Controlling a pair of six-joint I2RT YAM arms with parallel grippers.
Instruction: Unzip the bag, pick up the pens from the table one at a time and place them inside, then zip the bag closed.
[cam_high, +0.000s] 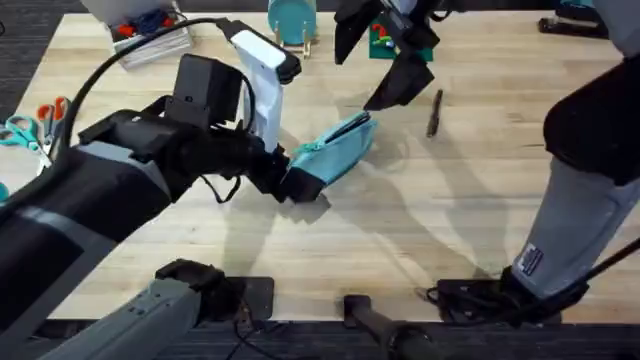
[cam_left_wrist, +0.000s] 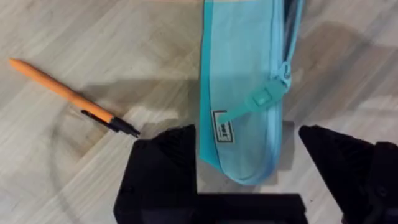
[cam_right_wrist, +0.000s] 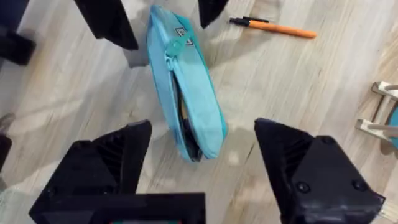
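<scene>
Two grippers bracket the pencil pouch (cam_high: 335, 152), one at each end. The left gripper (cam_left_wrist: 249, 165) stands with its black fingers (cam_left_wrist: 163, 163) spread wide, straddling the pouch's near end without pinching it; the right gripper (cam_right_wrist: 199, 162) hangs high above the far end, likewise spread and holding nothing. The pouch lies near the middle of the wooden table (cam_high: 400, 240), its zipper run back toward the left gripper so the mouth gapes at the end under the right wrist, the pull tab (cam_left_wrist: 261, 99) lying flat across the fabric. Something dark shows inside the gap, though what it is cannot be told. The orange pen (cam_left_wrist: 68, 94) lies just beside the pouch near the left gripper, and the black pen (cam_high: 435, 112) lies beyond the pouch near the right gripper. The pouch looks soft and light, apt to slide or buckle if tugged from one end, so one end wants pinning while the other hand works. The pens look slim, stiff and smooth; a pinch across mid-barrel seems the safest hold.
</scene>
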